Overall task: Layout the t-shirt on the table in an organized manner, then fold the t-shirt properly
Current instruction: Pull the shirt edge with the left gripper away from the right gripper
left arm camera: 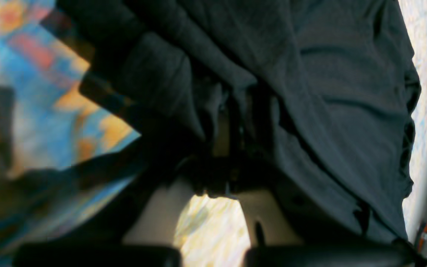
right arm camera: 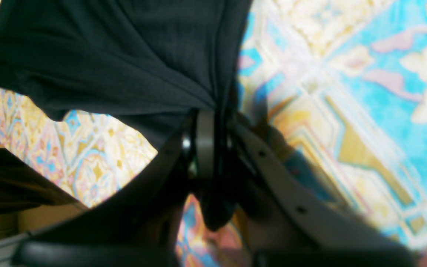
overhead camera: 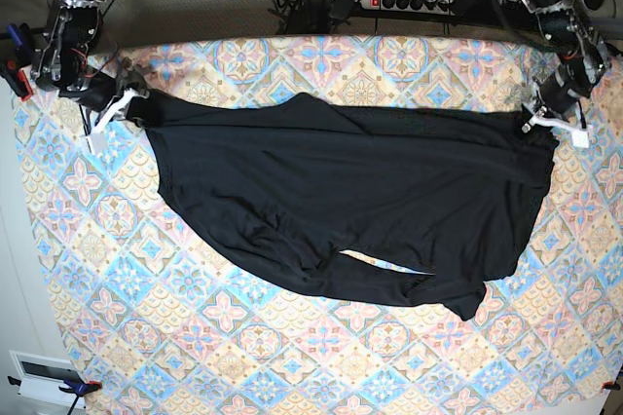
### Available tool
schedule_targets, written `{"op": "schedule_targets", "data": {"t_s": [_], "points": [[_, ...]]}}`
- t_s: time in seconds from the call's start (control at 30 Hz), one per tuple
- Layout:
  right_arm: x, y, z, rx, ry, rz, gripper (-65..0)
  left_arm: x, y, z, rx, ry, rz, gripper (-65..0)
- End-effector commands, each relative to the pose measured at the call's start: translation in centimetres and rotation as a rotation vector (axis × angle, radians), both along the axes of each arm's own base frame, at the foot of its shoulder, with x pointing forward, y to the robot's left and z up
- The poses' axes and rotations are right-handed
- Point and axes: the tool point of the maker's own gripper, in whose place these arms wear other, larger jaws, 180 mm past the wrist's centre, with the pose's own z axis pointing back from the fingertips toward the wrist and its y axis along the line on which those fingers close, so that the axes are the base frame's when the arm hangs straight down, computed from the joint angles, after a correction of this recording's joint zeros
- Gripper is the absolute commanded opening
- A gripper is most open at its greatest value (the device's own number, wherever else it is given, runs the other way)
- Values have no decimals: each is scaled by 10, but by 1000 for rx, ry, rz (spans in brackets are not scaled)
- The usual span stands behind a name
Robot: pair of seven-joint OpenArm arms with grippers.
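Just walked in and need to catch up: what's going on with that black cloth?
Two robot arms are stretching a black t-shirt over the patterned table. The right gripper is shut on one corner, the left gripper on the opposite one. The upper edge runs taut between them; the lower part lies crumpled, so the shirt is not yet flat or folded.

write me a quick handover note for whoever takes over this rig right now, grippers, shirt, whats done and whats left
Left gripper: shut on a top corner of the t-shirt, on the base view's right.
Right gripper: shut on the opposite top corner, on the base view's left.
T-shirt: stretched between the two grippers across the far half of the table, body draped toward the near side, lower edge bunched and wrinkled.
Done: both corners gripped, the top edge pulled fairly straight.
Left: flatten the wrinkled lower part, lay the shirt out neatly, then all the folds.
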Motion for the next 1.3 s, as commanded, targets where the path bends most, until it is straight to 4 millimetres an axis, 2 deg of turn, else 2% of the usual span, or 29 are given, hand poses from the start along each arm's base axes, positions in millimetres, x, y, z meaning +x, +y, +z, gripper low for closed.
{"op": "schedule_targets", "data": {"t_s": [0.0, 0.07, 0.17, 0.23, 0.47, 0.67, 1.0, 1.1, 1.27], "points": [[9, -11, 13, -27, -39, 4, -646, -3, 16, 7, 48, 5, 9, -650], [1, -19, 11, -38, -12, -5, -646, -12, 19, 8, 61, 16, 3, -650], [-13, -30, 9, -54, 20, -27, -646, -23, 15, 19, 111, 8, -37, -650], [-15, -30, 13, -70, 10, -17, -646, -32, 12, 23, 136, 12, -60, -650], [-40, -30, 10, -99, 48, 5, -646, -66, 2, 14, 137, 66, -70, -650], [-49, -32, 6, -103, 70, 9, -646, -96, 14, 9, 127, 101, 20, -650], [-50, -32, 4, -101, 77, 5, -643, -103, 15, 6, 125, 117, 24, -649], [-50, -32, 5, -104, 75, 6, -620, -107, 14, 4, 120, 132, 25, -601], [-50, -33, 6, -105, 71, 0, -532, -114, 6, 9, 110, 171, -35, -444]]}}
